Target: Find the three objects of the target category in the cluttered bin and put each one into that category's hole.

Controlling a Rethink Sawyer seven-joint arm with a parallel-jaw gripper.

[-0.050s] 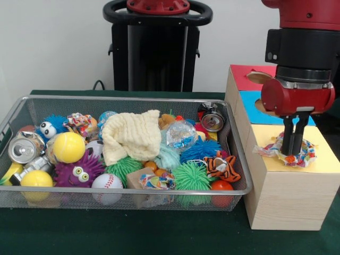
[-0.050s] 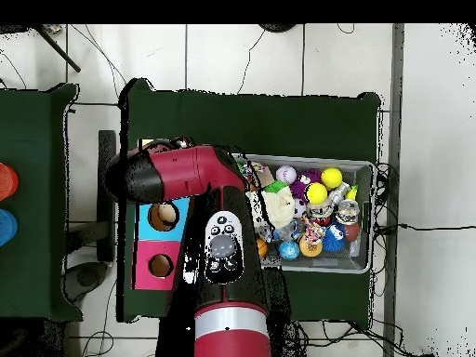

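The black gripper (image 1: 292, 141) is pushing on a crinkly, multicoloured wrapped packet (image 1: 285, 151) atop the yellow section (image 1: 324, 151) of the pale wooden box (image 1: 287, 196) (hidden under the arm from overhead). Beside it, the silver wire-mesh bin (image 1: 241, 175) holds 1 cream knitted cloth (image 1: 130, 135) among toys on the green surface (image 1: 159, 234).

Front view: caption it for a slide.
End effector pushes on a crinkly wrapper on the box's yellow section, beside the cluttered bin.

Yellow hole (image 1: 295, 153) hidden under wrapper (image 1: 279, 150); arm (image 1: 303, 32) cut off, perhaps.
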